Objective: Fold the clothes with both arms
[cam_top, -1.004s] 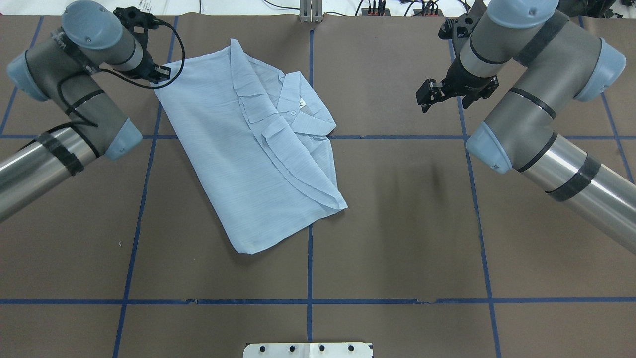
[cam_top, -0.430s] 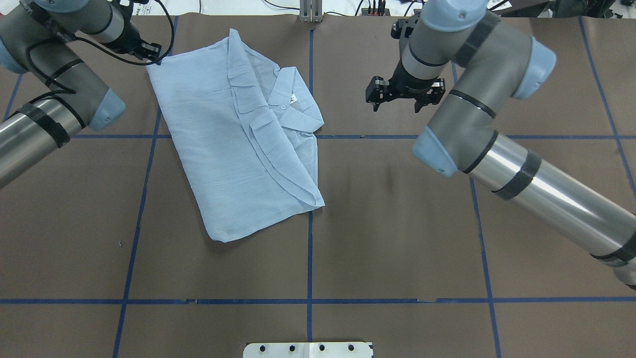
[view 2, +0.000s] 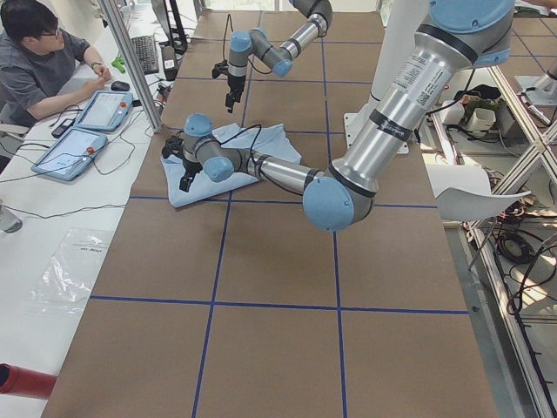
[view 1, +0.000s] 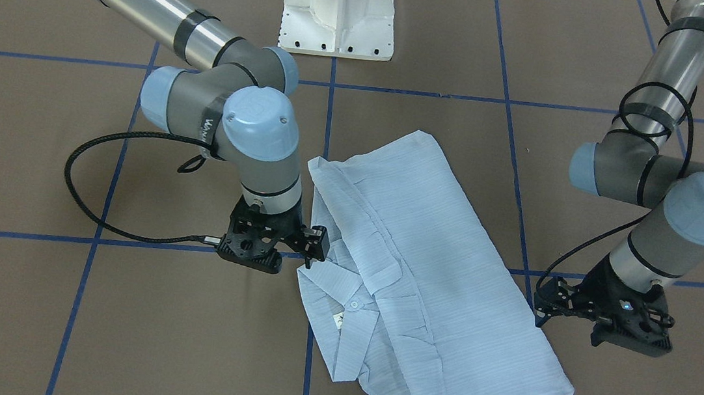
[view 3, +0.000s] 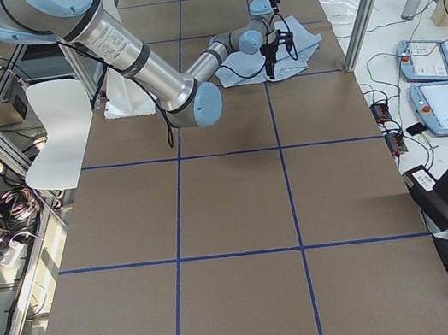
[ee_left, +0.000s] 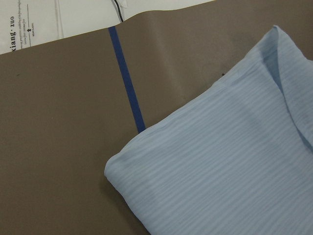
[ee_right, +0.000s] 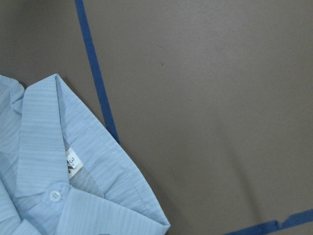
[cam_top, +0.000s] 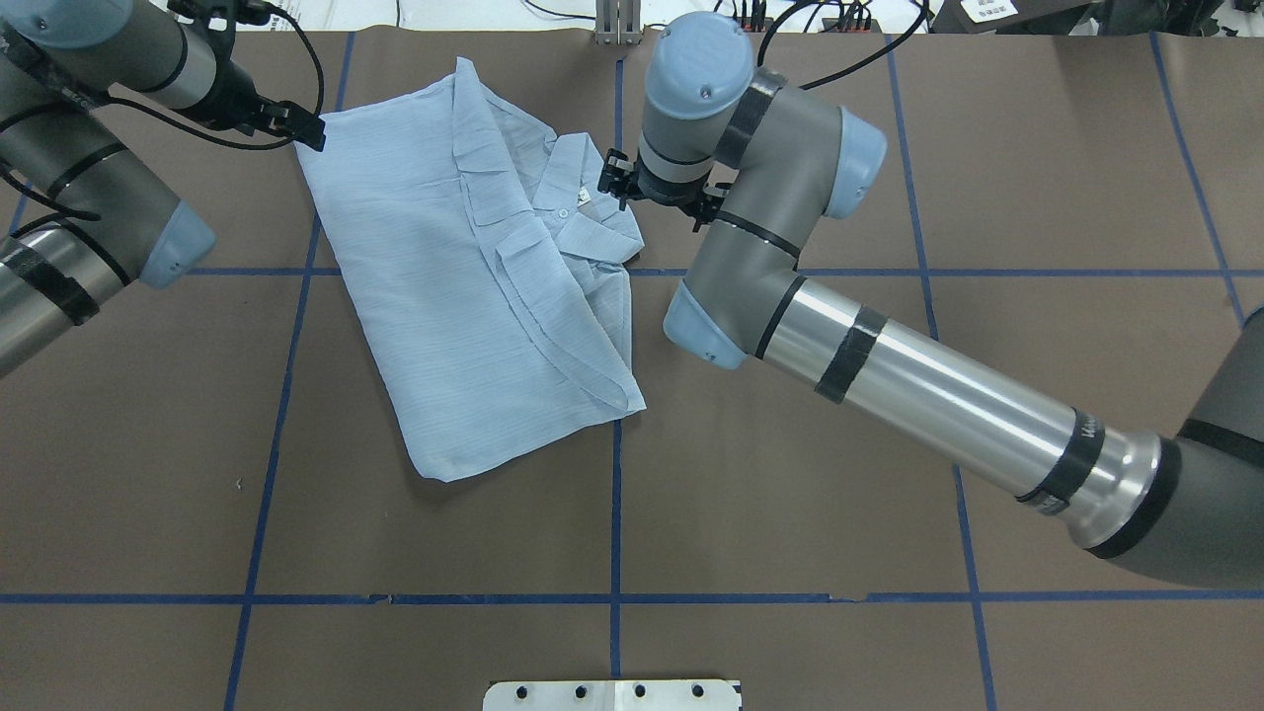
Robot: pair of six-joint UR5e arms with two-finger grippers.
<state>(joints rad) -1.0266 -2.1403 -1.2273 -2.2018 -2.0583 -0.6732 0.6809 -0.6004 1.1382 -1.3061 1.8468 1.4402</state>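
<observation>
While the shirt (cam_top: 464, 296) has slid slightly toward nine o'clock on the table (cam_top: 889, 444), my right claw (view 1: 271, 249), released, has swung in by the collar at the shirt's two o'clock. The left claw (view 1: 601, 315), at the ten o'clock corner, is open and empty.

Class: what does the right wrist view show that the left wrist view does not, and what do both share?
Only the right wrist view: the collar, a size label and a pale button. Only the left wrist view: a plain folded corner of the shirt and a white printed sheet beyond the table cover. Both: striped light blue cloth, brown cover, a blue tape line.
</observation>
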